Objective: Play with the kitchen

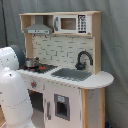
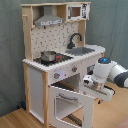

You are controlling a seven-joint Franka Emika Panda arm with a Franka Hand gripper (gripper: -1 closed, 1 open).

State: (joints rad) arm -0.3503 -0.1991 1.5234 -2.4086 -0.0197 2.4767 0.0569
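Note:
The kitchen point(image 1: 70, 60) is a white and light-wood toy set, seen in both exterior views. It has a hood point(image 2: 50, 20), a microwave point(image 1: 72, 23), a black faucet point(image 1: 82, 59), a grey sink point(image 2: 82, 50) and a black stovetop carrying a small pot point(image 2: 48, 56). Its oven door point(image 2: 70, 102) stands open, swung out toward the front. My gripper point(image 2: 94, 83) hovers just above the door's upper right edge, in front of the knobs point(image 2: 56, 75). In the first exterior view my white arm point(image 1: 12, 85) hides the gripper.
A grey curtain hangs behind the kitchen. Wooden floor point(image 2: 15, 117) shows below it in the second exterior view. The rounded counter end point(image 1: 102, 79) juts out on the first exterior view's right. My arm point(image 2: 116, 74) reaches in from the second exterior view's right.

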